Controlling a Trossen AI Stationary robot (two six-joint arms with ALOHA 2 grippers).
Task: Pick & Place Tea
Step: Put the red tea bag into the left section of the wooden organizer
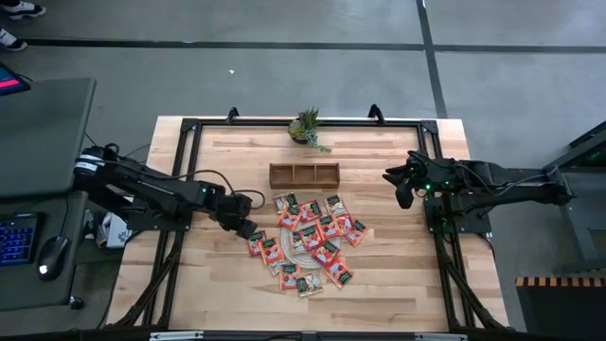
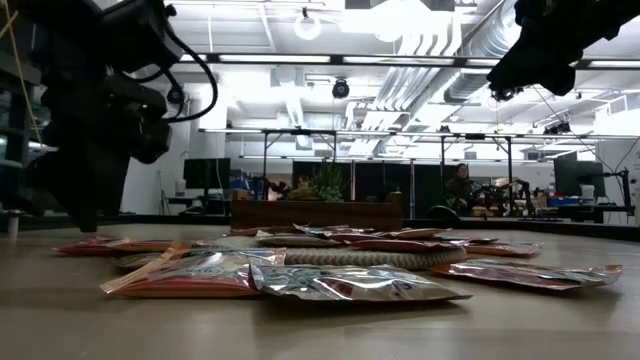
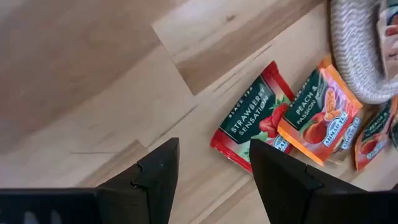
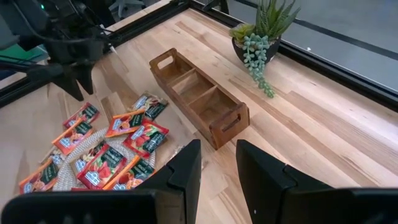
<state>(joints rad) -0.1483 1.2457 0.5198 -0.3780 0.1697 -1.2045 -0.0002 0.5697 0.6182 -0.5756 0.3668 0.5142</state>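
Note:
Several tea sachets (image 1: 312, 237), mostly orange-red with green labels, lie flat in a loose pile on the wooden table, some on a round woven mat (image 3: 354, 56). My left gripper (image 1: 248, 230) stands open at the pile's left edge, pointing steeply down. In its wrist view a red strawberry sachet (image 3: 252, 121) and an orange peach sachet (image 3: 323, 118) lie just ahead of the fingers. Whether the fingers touch the strawberry sachet, I cannot tell. My right gripper (image 1: 402, 189) hangs high at the table's right side, open by a narrow gap (image 4: 217, 177), with nothing in it.
A brown wooden three-compartment tray (image 1: 304, 175) stands just beyond the pile, toward the far edge. A small potted succulent (image 1: 308, 128) sits behind it at the far edge. A black frame rail (image 1: 180, 170) runs around the table. Bare wood lies left of and in front of the pile.

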